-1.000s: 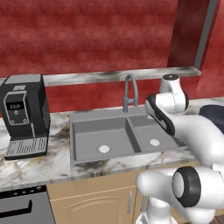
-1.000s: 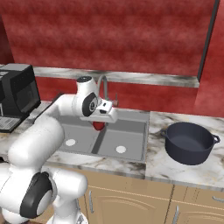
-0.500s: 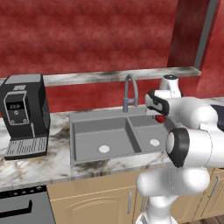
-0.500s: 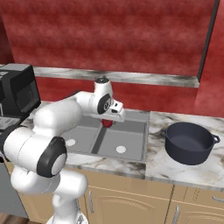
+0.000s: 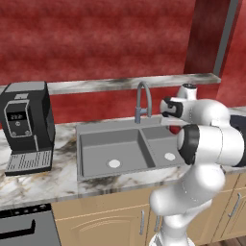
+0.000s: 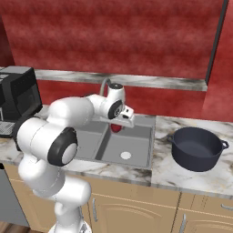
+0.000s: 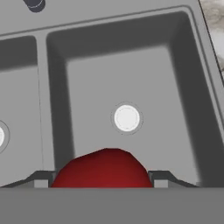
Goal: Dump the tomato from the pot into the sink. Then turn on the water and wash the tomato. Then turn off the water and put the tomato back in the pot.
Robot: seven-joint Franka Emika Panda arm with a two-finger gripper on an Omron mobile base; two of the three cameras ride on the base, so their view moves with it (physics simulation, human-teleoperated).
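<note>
The tomato (image 7: pixel 103 168), a glossy red ball, sits between my two fingertips (image 7: pixel 41 179) in the hand view, so my gripper (image 7: pixel 101 179) is shut on it. It hangs over the right basin of the grey sink (image 7: pixel 57 100), a little short of that basin's pale drain (image 7: pixel 127 118). From the right base view, the gripper (image 6: pixel 122 122) holds the tomato (image 6: pixel 116 128) above the sink (image 6: pixel 136 157). The dark pot (image 6: pixel 198 148) stands on the counter right of the sink. In the left base view, a red patch of tomato (image 5: pixel 175 129) peeks out beside my arm.
The gooseneck faucet (image 5: pixel 143 98) rises behind the sink's divider, close to my hand. A black coffee machine (image 5: pixel 26 125) stands on the marble counter at the left. A red wall with a ledge (image 6: pixel 136 81) runs along the back.
The gripper has carried the tomato a little to the right, from over the divider to over the right basin. The arm's elbow has swung round. Its grip is unchanged.
</note>
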